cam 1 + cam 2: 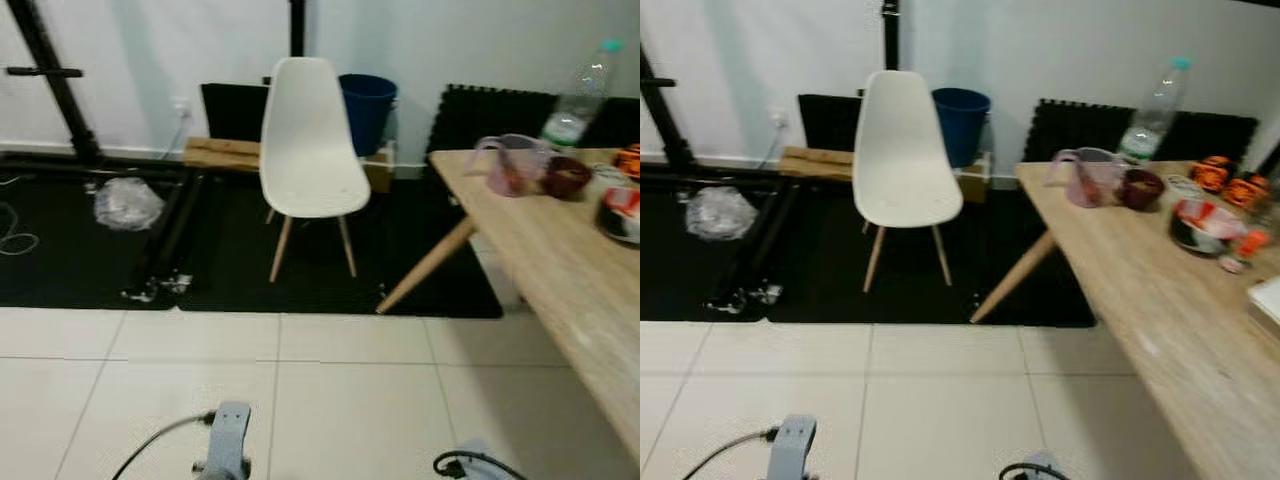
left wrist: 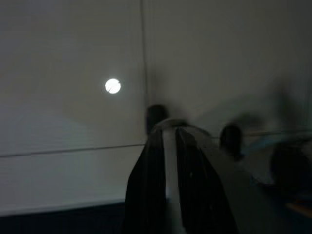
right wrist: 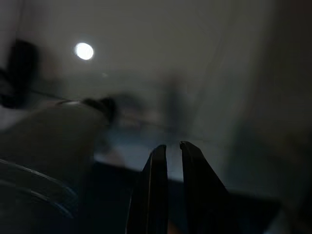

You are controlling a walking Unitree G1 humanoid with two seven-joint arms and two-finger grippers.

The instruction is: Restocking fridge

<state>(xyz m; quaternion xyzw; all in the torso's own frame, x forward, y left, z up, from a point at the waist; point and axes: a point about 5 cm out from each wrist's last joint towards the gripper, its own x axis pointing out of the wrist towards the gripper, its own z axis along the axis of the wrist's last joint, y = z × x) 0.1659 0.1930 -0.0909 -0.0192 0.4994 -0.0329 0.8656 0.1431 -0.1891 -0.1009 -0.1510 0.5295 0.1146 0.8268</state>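
a wooden tabletop (image 1: 1160, 310) runs down the right side of the frame, and at its far end, upper right, stand a clear water bottle (image 1: 1152, 110), a pinkish jug (image 1: 1087, 177), a dark red bowl (image 1: 1141, 188), two orange pieces (image 1: 1230, 182) and a bowl with a red lid (image 1: 1198, 224), while a white chair (image 1: 902, 160) sits upper centre on the black mat (image 1: 840, 270) with a blue bin (image 1: 960, 125) behind it. in the dim wrist views the left pincer (image 2: 170, 134) and the right pincer (image 3: 173, 148) each hang over pale floor tiles (image 1: 330, 400), fingers nearly together with a thin gap and nothing held.
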